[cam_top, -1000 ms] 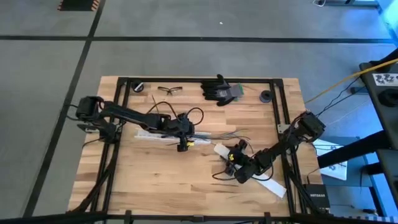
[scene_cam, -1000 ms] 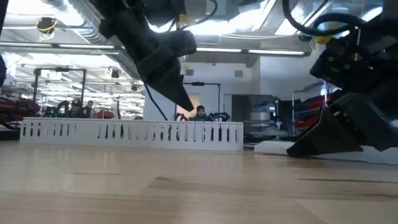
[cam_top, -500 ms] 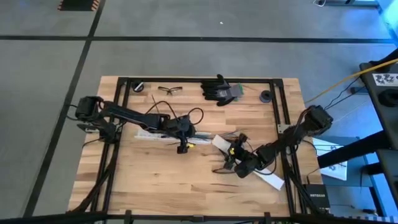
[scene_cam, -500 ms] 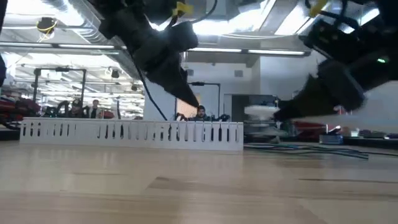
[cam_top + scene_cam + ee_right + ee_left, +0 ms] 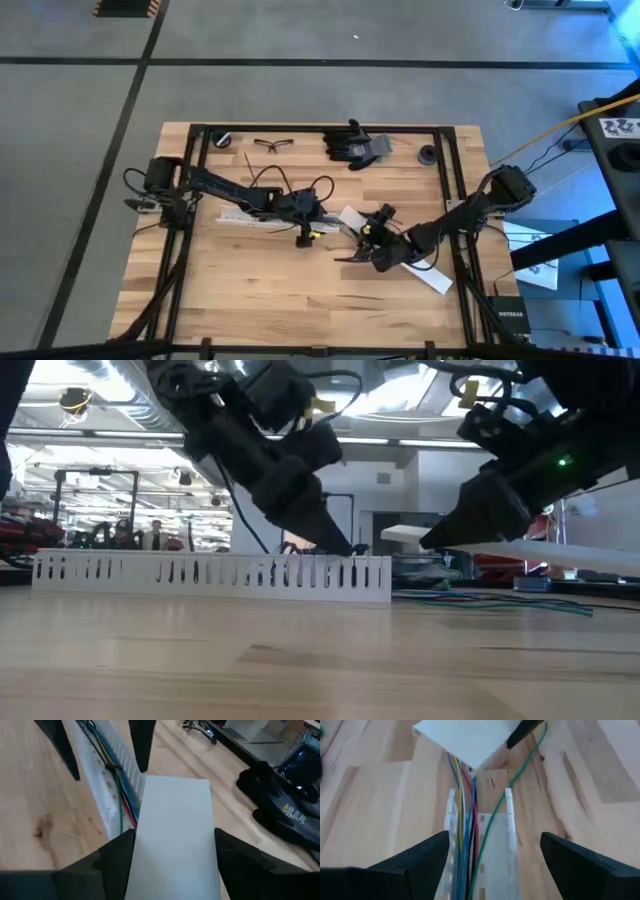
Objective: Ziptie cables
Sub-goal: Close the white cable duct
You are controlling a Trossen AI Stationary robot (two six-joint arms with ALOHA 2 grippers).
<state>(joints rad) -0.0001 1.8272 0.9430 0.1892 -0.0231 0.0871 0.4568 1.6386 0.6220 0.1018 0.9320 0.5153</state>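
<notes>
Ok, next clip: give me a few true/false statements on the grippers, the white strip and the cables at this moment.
1. The right gripper holds a flat white strip. True.
2. The cables lie inside the slotted white channel. True.
3. The left gripper is clamped shut on the cables. False: its fingers stand apart, astride the channel.
4. The held strip lies flat on the table. False: the low view shows its near end raised off it.

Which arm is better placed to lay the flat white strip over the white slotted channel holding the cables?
Probably the right: the right gripper already holds the flat white strip beside the white slotted channel. The left gripper is open over the cables.
</notes>
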